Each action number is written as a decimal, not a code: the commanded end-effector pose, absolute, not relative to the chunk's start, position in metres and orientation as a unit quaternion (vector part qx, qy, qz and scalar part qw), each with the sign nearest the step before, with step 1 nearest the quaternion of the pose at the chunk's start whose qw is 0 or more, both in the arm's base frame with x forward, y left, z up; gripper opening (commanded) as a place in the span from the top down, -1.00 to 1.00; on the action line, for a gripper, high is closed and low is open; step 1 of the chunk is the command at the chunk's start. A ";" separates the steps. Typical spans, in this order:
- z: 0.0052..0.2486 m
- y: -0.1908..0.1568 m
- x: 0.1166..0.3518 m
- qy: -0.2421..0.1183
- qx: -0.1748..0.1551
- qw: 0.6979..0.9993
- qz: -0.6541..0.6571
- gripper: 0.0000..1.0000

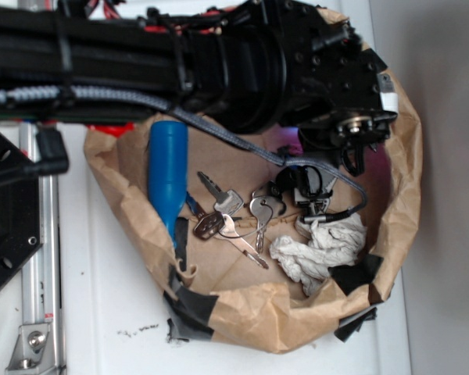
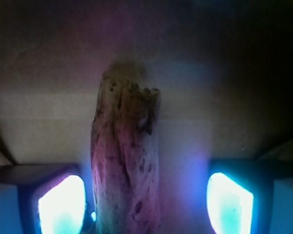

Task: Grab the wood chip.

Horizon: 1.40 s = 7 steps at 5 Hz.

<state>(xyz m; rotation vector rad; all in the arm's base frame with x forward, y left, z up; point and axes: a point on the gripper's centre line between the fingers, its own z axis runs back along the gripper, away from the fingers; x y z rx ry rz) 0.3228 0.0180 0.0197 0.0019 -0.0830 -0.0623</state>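
In the wrist view, the left glowing pad (image 2: 62, 204) sits just beside the wood chip (image 2: 126, 161), which stands lengthwise between the jaws, nearer the left one. A clear gap separates the chip from the right pad (image 2: 229, 204) (jaws spread wide, not clamping). The chip rests on brown paper (image 2: 49, 117); its splintered end points away from the gripper (image 2: 145, 207)

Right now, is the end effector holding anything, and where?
Nothing is clamped: the wood chip stands between the open end effector pads, nearer the left one.
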 end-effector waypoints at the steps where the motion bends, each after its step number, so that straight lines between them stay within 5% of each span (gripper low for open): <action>1: 0.007 0.022 0.330 -0.049 0.012 0.998 -0.029 -0.61; 2: 0.009 0.020 0.319 -0.052 0.022 0.998 -0.022 1.00; 5: 0.034 0.029 0.303 -0.037 0.013 0.999 -0.030 1.00; 6: 0.057 0.029 0.293 -0.054 0.010 0.998 -0.020 1.00; 7: 0.107 0.020 0.274 -0.055 -0.006 0.998 -0.035 1.00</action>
